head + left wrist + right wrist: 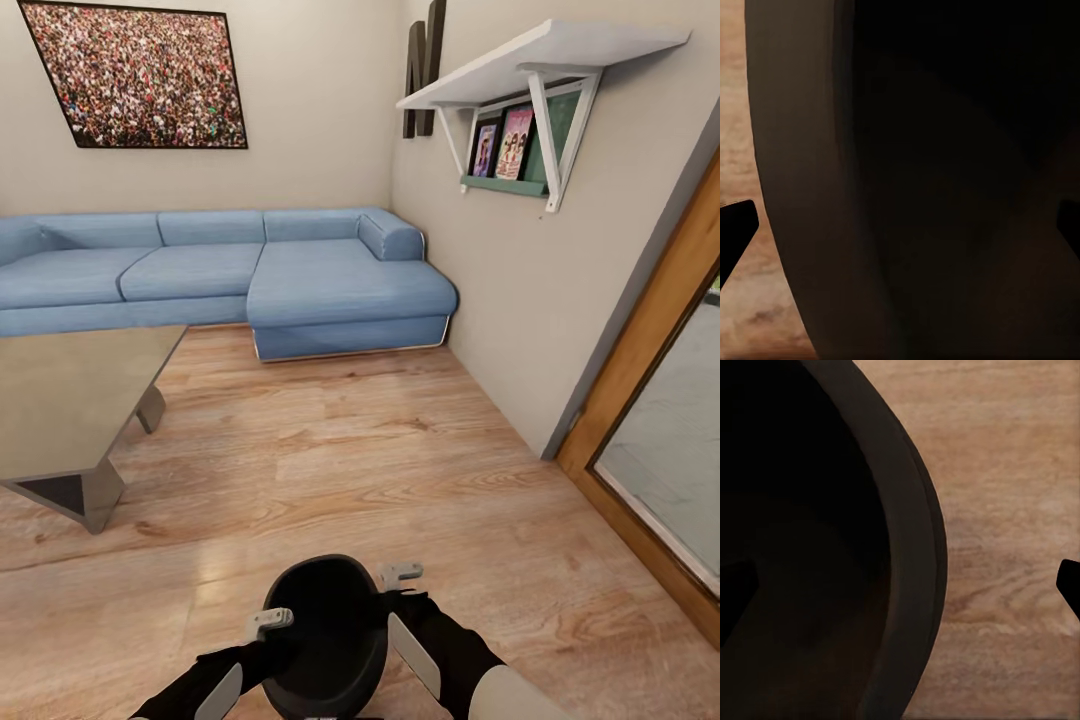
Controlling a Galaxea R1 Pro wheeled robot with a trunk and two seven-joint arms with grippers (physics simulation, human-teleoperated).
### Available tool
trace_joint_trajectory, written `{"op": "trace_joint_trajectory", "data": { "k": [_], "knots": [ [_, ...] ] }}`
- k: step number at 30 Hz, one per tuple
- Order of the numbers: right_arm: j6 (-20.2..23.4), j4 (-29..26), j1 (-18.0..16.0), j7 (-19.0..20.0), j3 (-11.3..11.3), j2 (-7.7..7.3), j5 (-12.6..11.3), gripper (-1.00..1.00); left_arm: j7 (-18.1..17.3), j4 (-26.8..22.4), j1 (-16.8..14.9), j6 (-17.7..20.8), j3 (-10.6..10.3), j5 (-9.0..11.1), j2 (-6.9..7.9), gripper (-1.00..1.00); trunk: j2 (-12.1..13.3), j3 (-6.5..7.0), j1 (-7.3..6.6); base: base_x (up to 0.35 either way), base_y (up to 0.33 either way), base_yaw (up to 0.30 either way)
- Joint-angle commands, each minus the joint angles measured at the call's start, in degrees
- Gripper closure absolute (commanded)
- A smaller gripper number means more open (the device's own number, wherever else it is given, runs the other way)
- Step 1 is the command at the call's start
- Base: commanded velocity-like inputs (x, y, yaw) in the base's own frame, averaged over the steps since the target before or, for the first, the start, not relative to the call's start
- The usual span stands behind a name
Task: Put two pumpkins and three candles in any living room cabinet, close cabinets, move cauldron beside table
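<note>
The black cauldron (328,630) is at the bottom middle of the head view, over the wood floor and between my two arms. My left gripper (268,622) is at its left rim and my right gripper (400,576) at its right rim. In the left wrist view the cauldron wall (810,187) stands between the wide-apart fingers of the left gripper (907,225). In the right wrist view the rim (919,547) runs between the spread fingers of the right gripper (907,585), one finger inside the pot and one outside. The grey table (60,400) stands to the left, well apart from the cauldron.
A blue corner sofa (300,270) fills the back wall. A white wall shelf (530,70) with picture frames hangs on the right wall, and a wooden door frame (650,350) with glass is at the right edge. Open wood floor (350,440) lies ahead.
</note>
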Motion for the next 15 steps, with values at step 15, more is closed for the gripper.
{"op": "trace_joint_trajectory", "data": {
  "k": [15],
  "knots": [
    [-1.52, 0.05, -2.49, -0.48, 0.31, 0.00, -0.05, -1.00, 0.08, -0.09, -0.01, 0.12, -0.12, 0.43, 0.05, -1.00, -0.10, -1.38, 0.14, 0.000, 0.000, 0.000]
  ]
}}
